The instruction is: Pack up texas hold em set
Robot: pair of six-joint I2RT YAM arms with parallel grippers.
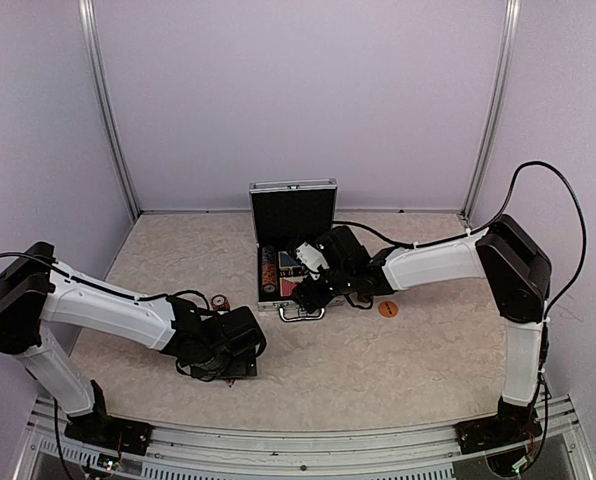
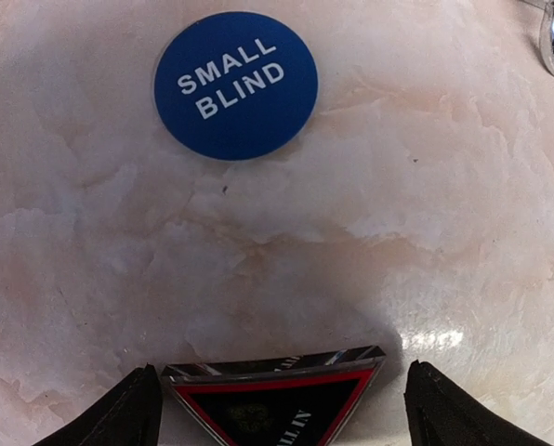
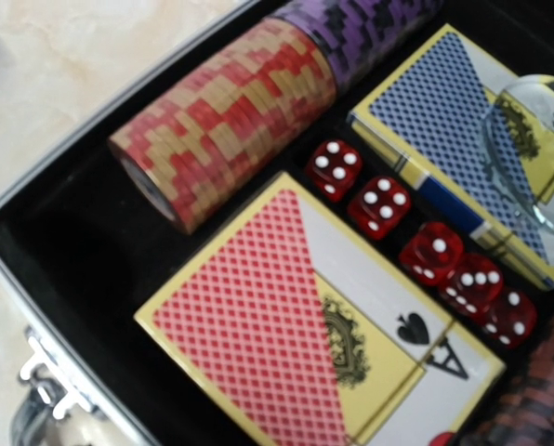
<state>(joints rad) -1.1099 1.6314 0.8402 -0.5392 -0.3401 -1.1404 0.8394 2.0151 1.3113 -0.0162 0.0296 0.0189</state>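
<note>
Left of the open case (image 1: 293,215), low over the table (image 1: 398,370), holds the left gripper (image 2: 282,376) spread on both sides of the red triangle (image 2: 258,409), not touching yet, likely to pinch it next. Hangs the right gripper (image 1: 313,285), also spread, above the open case with red deck (image 3: 258,316) and chips (image 3: 226,111) packed inside.

marbled table (image 1: 378,370) — open case (image 1: 293,212), blue button (image 2: 235,85), red triangle (image 2: 275,395), orange button (image 1: 388,309) on it.
</note>
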